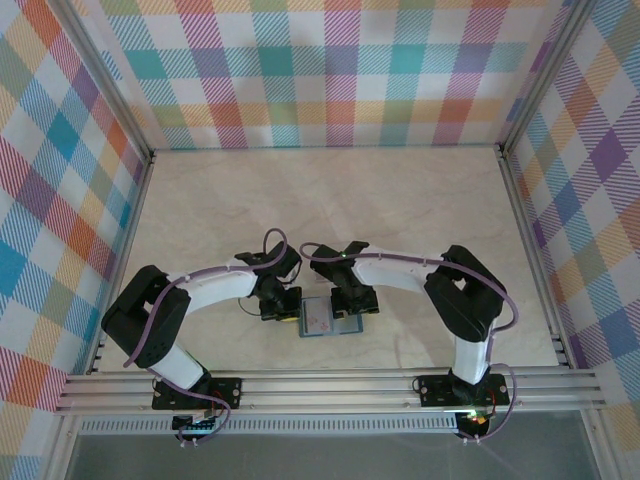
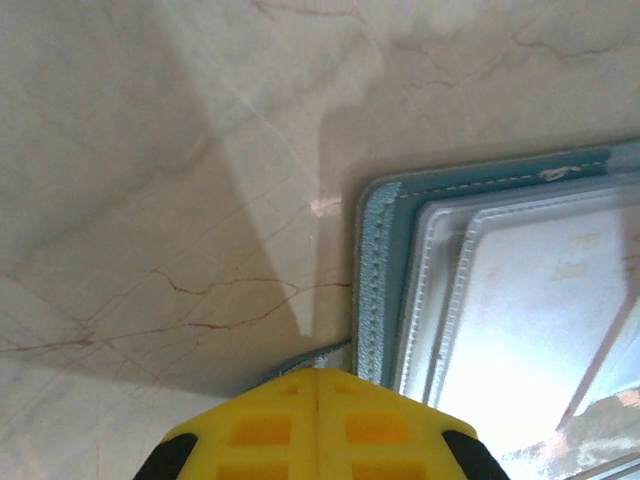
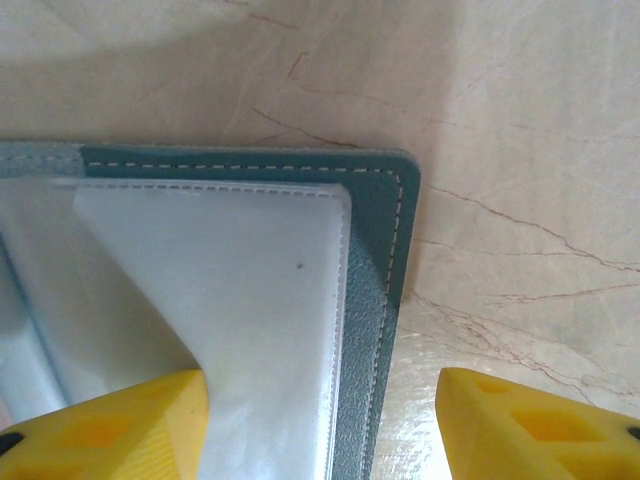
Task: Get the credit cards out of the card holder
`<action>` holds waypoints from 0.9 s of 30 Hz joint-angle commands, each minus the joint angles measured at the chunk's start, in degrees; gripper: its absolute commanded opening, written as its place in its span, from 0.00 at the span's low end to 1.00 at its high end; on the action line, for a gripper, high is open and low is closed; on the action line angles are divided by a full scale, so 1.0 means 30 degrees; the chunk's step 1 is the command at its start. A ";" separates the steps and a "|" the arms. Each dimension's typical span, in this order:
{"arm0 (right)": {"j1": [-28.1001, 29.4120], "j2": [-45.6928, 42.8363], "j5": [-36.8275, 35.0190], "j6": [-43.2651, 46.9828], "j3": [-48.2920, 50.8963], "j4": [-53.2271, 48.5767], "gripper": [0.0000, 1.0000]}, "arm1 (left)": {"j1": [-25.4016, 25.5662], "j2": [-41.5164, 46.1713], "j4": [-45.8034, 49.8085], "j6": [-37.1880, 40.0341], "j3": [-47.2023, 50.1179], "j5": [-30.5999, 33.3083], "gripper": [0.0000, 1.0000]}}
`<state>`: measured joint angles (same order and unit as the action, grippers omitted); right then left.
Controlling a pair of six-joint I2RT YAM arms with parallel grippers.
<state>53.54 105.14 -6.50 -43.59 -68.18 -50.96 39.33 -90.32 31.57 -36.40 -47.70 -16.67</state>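
Note:
The teal card holder (image 1: 328, 321) lies open on the table between my two grippers. A whitish-pink credit card (image 1: 317, 320) shows on its left half. In the left wrist view that card (image 2: 540, 310) sits behind a clear pocket, inside the holder's stitched teal edge (image 2: 376, 280). My left gripper (image 2: 318, 378) is shut, its yellow tip at the holder's left edge, over a thin teal sliver. My right gripper (image 3: 325, 425) is open and straddles the holder's right edge (image 3: 375, 300); its left finger (image 3: 110, 425) rests over the pale pocket panel (image 3: 230, 290). The dark card is hidden.
The marble-patterned table (image 1: 330, 200) stretches away behind the holder. Checked walls (image 1: 330, 70) close in the back and both sides. An aluminium rail (image 1: 330, 385) runs along the near edge by the arm bases.

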 commanded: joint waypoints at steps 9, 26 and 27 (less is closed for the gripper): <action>-0.0370 -0.3195 0.2089 0.0469 0.0731 0.0825 0.60 | 0.0971 0.0357 0.1113 -0.0969 -0.2036 0.0649 0.01; -0.2875 -0.2553 1.1552 -0.1580 0.4996 1.2088 0.24 | 0.1268 -0.0693 -0.1349 -0.2027 -0.0761 -0.0672 0.00; -0.2884 -0.2409 1.1652 -0.1582 0.4974 1.2181 0.24 | 0.1262 -0.0764 -0.1349 -0.2002 -0.0691 -0.0631 0.00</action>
<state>45.06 96.53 23.70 -47.16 -53.76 -19.66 42.37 -91.74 27.83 -42.41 -50.89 -17.54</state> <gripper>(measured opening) 0.235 0.052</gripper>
